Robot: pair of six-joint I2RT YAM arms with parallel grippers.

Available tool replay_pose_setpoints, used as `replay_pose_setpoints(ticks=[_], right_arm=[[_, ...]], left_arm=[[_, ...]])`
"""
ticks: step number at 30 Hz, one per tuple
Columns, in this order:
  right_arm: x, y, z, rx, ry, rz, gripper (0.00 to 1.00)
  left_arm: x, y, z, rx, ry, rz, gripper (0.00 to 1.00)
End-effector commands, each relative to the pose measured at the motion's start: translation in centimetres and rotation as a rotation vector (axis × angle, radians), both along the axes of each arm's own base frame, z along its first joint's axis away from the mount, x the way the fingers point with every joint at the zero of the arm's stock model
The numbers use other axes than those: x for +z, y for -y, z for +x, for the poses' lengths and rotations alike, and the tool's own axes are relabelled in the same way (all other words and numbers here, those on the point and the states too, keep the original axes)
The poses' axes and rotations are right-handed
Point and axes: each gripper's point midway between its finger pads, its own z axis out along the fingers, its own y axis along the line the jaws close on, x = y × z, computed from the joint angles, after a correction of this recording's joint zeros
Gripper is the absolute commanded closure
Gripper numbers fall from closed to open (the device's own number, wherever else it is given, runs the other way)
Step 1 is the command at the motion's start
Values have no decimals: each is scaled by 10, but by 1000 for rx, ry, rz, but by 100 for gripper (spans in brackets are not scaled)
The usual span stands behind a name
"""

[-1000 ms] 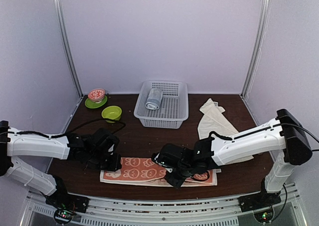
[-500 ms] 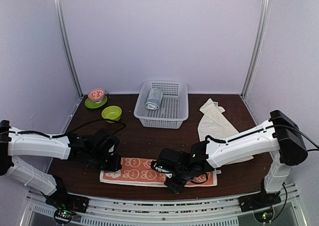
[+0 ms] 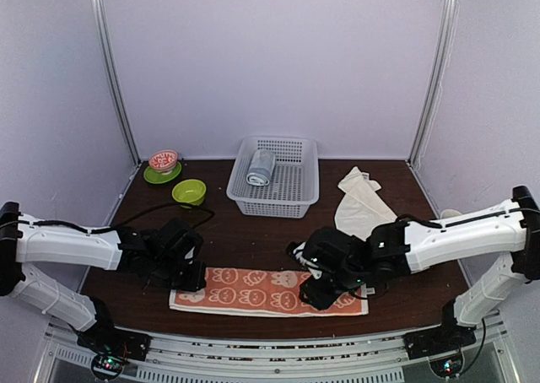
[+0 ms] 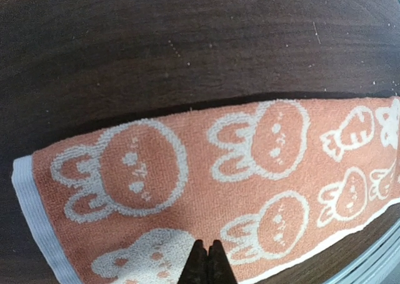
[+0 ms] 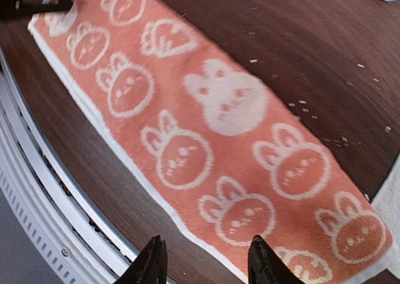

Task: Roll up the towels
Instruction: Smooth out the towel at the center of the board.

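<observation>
The orange towel lay flat and unrolled at the counter's near edge, and the cream towel lay crumpled far right, so both rolls seemed left to do. The left hand was shut over the orange towel's left end, and the right hand hung open above its right part. The far basket held one grey roll.
</observation>
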Motion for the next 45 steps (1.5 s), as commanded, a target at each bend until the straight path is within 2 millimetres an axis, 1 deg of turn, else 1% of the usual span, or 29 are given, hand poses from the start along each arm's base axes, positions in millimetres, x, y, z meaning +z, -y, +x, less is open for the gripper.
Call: replay_pose_setpoints(ticks=[1,3,5,8,11,13,18,20,23,25,27,29,31,32,34,35,36,37,38,40,43,45], right_arm=[[-3,61,31,-347,14,69,55],[-13,90,41,-476,-8,94,55],[-21,107,48,-564,-35,138,54],[-31,118,53,-619,-53,149,50],[-44,131,61,-676,-30,99,51],[-53,142,67,-718,-18,60,53],[-68,169,75,-781,-1,-38,67],[-74,178,76,-792,-2,-80,69],[-81,189,74,-806,-9,-115,69],[-80,190,74,-806,-12,-108,67],[-71,186,76,-794,-9,-83,61],[-54,177,78,-776,-6,-25,54],[-32,170,80,-756,0,28,48],[-22,167,79,-744,-1,52,44],[-10,166,75,-735,-11,78,41],[-7,167,72,-736,-24,90,41],[-5,167,67,-736,-39,112,40],[-8,166,61,-735,-68,131,40],[-11,164,55,-734,-91,155,40],[-22,167,47,-751,-120,173,40],[-44,172,35,-786,-171,181,40],[-52,168,30,-809,-205,216,40]], left_arm=[[0,8,7,-4,23,-19,100],[-1,11,7,-9,24,-25,100],[-3,12,7,-15,19,-23,100],[-9,10,6,-18,8,-10,100],[-17,4,1,-14,-5,8,100],[-21,0,-2,-11,-17,18,100],[-35,-13,-14,4,-51,40,100],[-42,-18,-20,8,-69,44,100],[-51,-24,-29,10,-94,53,100],[-53,-27,-33,9,-101,58,100],[-51,-29,-34,10,-100,58,100],[-40,-28,-32,7,-82,47,100],[-21,-23,-26,-4,-45,26,100],[-9,-21,-23,-10,-23,13,87],[15,-15,-16,-22,28,-16,61],[28,-12,-11,-24,57,-29,51],[39,-10,-7,-27,84,-40,46],[51,-6,-1,-29,115,-53,44],[58,-5,2,-33,136,-54,44],[62,-2,10,-37,161,-39,45],[48,7,21,-55,153,9,54],[39,15,29,-66,146,32,64]])
